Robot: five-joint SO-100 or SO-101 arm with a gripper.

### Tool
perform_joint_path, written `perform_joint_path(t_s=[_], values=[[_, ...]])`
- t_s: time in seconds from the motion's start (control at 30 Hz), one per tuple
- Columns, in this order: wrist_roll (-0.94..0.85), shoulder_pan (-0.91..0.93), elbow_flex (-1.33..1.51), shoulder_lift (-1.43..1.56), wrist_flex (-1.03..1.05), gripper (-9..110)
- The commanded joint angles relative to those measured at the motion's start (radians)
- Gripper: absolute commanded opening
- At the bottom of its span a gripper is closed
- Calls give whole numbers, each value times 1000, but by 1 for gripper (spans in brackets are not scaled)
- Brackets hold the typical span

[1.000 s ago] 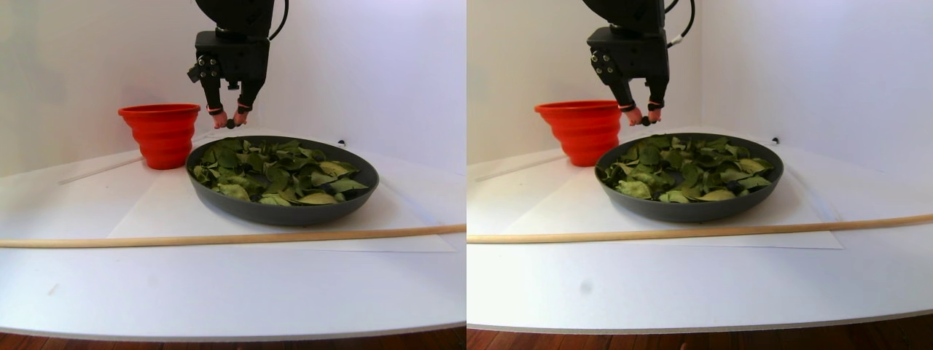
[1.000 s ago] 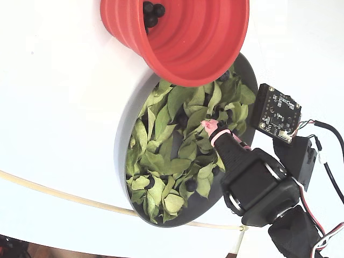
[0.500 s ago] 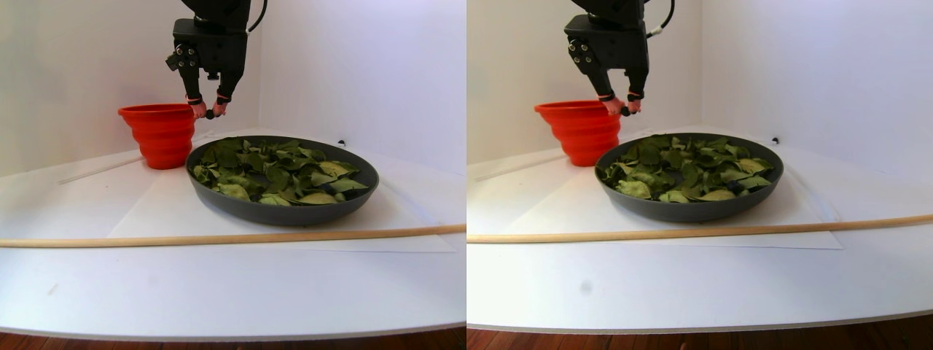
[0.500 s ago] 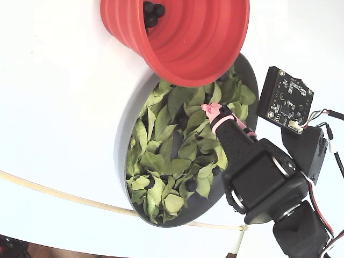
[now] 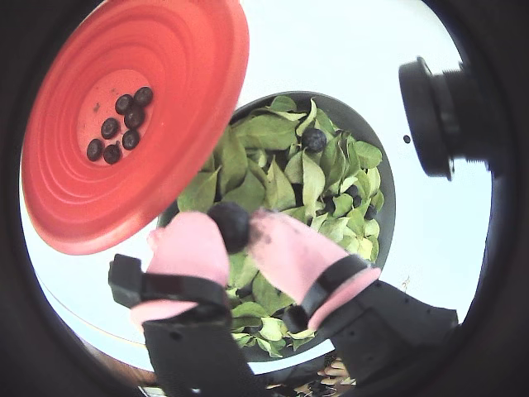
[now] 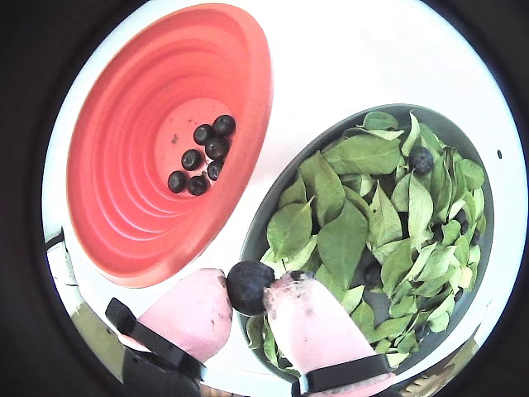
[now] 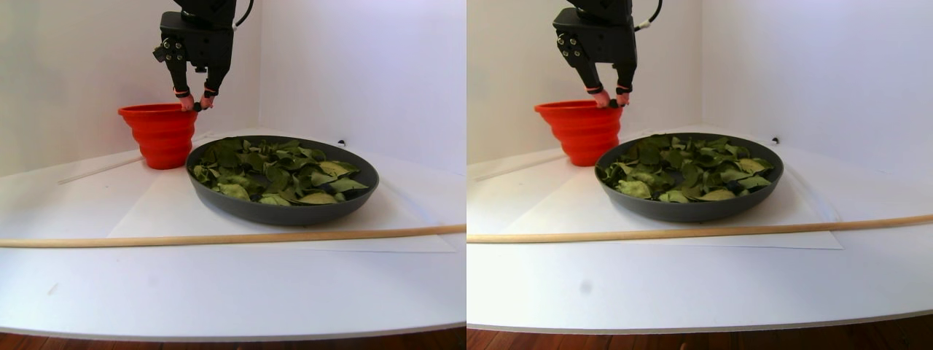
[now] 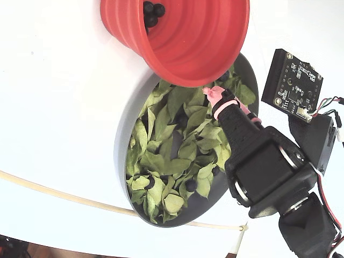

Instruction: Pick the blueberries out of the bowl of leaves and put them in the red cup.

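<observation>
The gripper (image 6: 250,289) pinches one berry (image 6: 250,286) between its two pink-padded fingertips (image 6: 186,313); the berry is round, so no long axis shows. In a wrist view the same berry (image 5: 231,226) sits between the pads, over the near edge of the bowl (image 5: 387,207), close to the cup (image 5: 182,141). In the stereo pair view the gripper (image 7: 194,106) points down at a slant, its tips level with the rim of the cup (image 7: 160,135) and at that rim's right edge, well above the counter (image 7: 219,284). In the fixed view the gripper (image 8: 213,92) reaches from lower right, fingers aimed up and left, the tip just below the lower lip of the cup (image 8: 183,37).

The cup stands upright, mouth up, wider at the top, touching or just beside the bowl. On its floor lies a small cluster of berries (image 6: 201,157), about six in a wrist view.

The bowl (image 7: 284,211) lies flat on a white sheet (image 7: 153,211), filled with a loose layer of leaves (image 6: 364,223). A few more berries show among them: one near the far rim (image 6: 421,160) and one in the fixed view at the lower part of the bowl (image 8: 190,185).

A thin wooden rod (image 7: 219,238) lies across the counter in front of the bowl, apart from it
</observation>
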Motion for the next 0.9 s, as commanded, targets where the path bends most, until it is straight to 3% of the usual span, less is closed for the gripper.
perform_joint_path(t_s=[0.0,0.87], values=[[5,-15,-72,144,0,8],[5,-98,-115,23,-124,8]])
